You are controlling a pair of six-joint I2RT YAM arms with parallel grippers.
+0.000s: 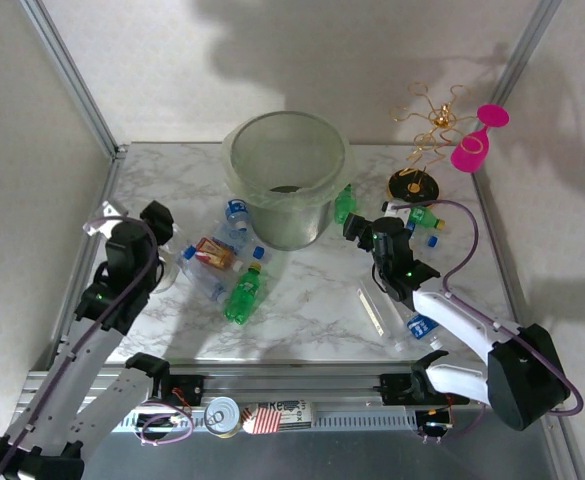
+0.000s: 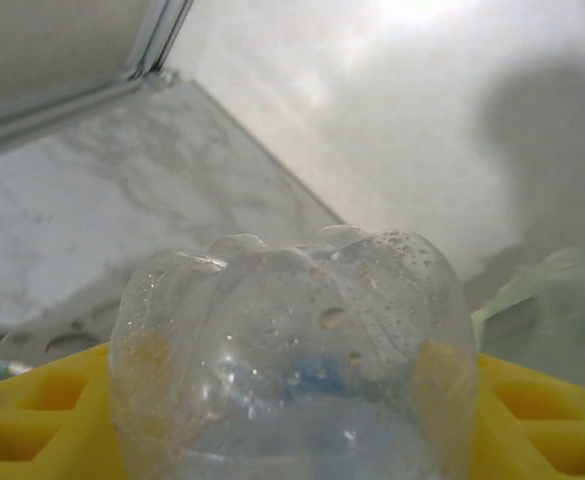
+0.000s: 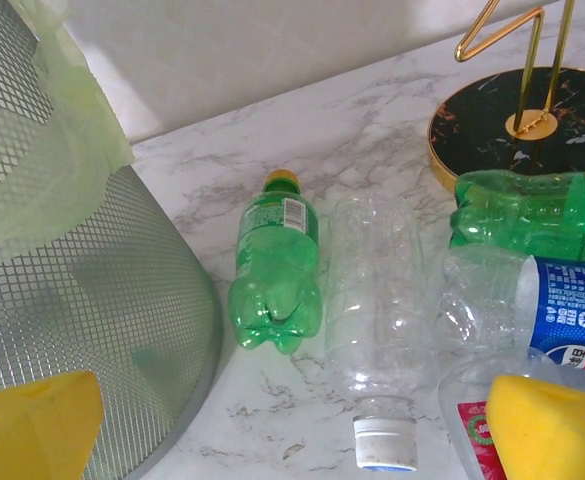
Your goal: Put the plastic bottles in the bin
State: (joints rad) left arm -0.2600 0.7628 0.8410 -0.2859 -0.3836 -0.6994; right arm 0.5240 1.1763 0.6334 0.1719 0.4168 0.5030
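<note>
Jaws first: my left jaws are clamped on a clear bottle (image 2: 292, 350), lumpy base toward the wrist cam, droplets inside, a yellow pad (image 2: 42, 410) on each side; it's well off the tabletop (image 1: 312, 290). My right jaws are spread wide with nothing in them, hanging over a bunch of bottles just right of the bin (image 1: 282, 220).

Under the right jaws: a green bottle (image 3: 275, 270) with an orange cap lies next to the bin wall; a white-cap bottle (image 3: 375, 320), clear, lies right alongside it, cap toward me; further right a second green bottle (image 3: 532, 215) lies crossways up against the black base of the gold stand (image 3: 512, 130); just below that is a crushed blue-label bottle (image 3: 562, 310); a red-label bottle (image 3: 469, 425) is half hidden by my pad.

Bin's upright at mid-back of the tabletop, bag folded over the rim; something dark at the bottom, can't make it out. Left of it is a loose cluster: a blue-cap bottle (image 1: 234, 222), an orange-label bottle (image 1: 212, 253), and a third green bottle (image 1: 244, 295) lying out front; all of them outside the bin.

Also a can (image 1: 222, 415) on the rail at the near edge, and a pink glass (image 1: 477, 140) by the stand at back right.
</note>
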